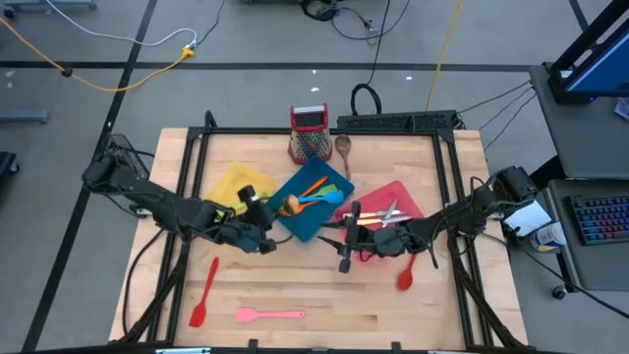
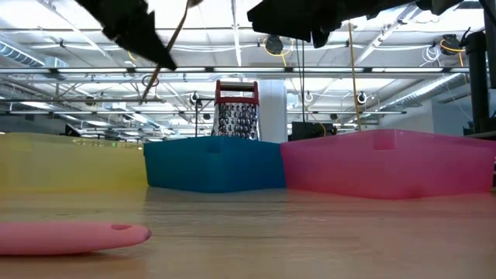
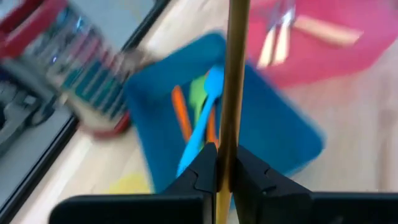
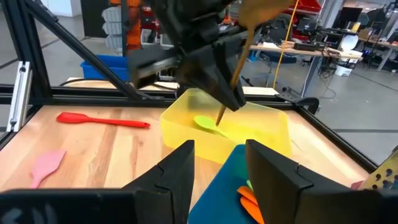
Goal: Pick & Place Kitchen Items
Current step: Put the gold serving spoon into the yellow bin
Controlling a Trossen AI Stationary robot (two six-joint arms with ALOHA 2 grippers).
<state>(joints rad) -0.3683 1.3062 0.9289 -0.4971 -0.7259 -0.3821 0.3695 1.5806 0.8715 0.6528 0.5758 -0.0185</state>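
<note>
Pale wooden boards form the table (image 1: pixel 324 295), framed by black rails, with three trays side by side across its middle: a yellow tray (image 1: pixel 233 182), a blue tray (image 1: pixel 316 218) and a pink tray (image 1: pixel 401 200). A box grater (image 1: pixel 309 132) stands behind them.

The step in hand looks like a carry. The left gripper (image 1: pixel 257 239) hangs near the front left edge of the blue tray, its fingers (image 3: pixel 205 171) clamped on the slim handle of a wooden spoon (image 3: pixel 234 74). In the high view the spoon's bowl shows just above the blue tray's left side. The spoon is thin, straight and tan, held well clear of the table in the low view.

The next move probably calls for bringing the spoon over a tray and opening the fingers so it drops inside the walls. Which tray is meant cannot be told.

The right gripper (image 1: pixel 347 241) waits beside the front edge of the pink tray, its fingers (image 4: pixel 177 171) apart and empty.

An orange spatula (image 3: pixel 181 112), a green one (image 3: pixel 196 96) and a blue one (image 3: pixel 208 99) already lie in the blue tray, and pale-handled cutlery (image 1: pixel 378 213) in the pink. Left on the boards are a red spatula (image 1: pixel 203 290), a pink spatula (image 1: pixel 268 315) and a red spoon (image 1: pixel 405 277).
</note>
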